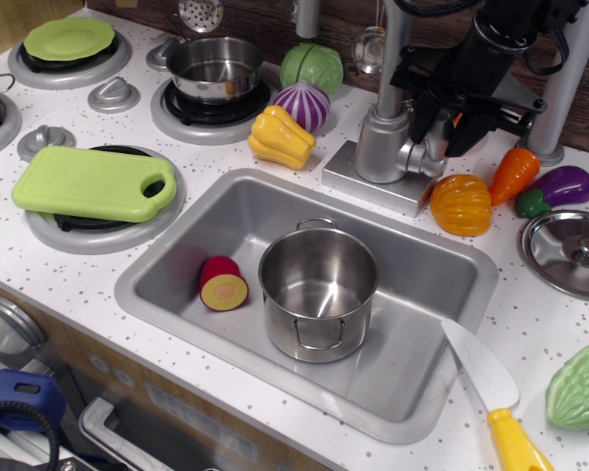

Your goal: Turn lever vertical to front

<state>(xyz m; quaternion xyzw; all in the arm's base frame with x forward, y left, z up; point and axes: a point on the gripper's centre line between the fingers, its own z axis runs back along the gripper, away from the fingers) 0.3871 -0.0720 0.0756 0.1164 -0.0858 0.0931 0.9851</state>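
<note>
The lever (pixel 434 150) is a silver-grey paddle on the right side of the cylindrical faucet body (pixel 380 145), behind the sink. Only its lower part and stub show; the blade's top is hidden behind my black gripper (pixel 444 126). The gripper has come down from the upper right, and its jaws stand on either side of the lever with a gap still showing on the right side. I cannot tell whether a finger touches the blade. The tall spout pipe (pixel 393 59) rises just left of the gripper.
A steel pot (pixel 317 292) and a red fruit half (pixel 223 285) are in the sink (pixel 167 257). An orange pumpkin (pixel 461 204), carrot (pixel 511 175), eggplant (pixel 562 185) and pot lid (pixel 575 253) lie right of the faucet. A yellow squash (pixel 282 137) lies to its left.
</note>
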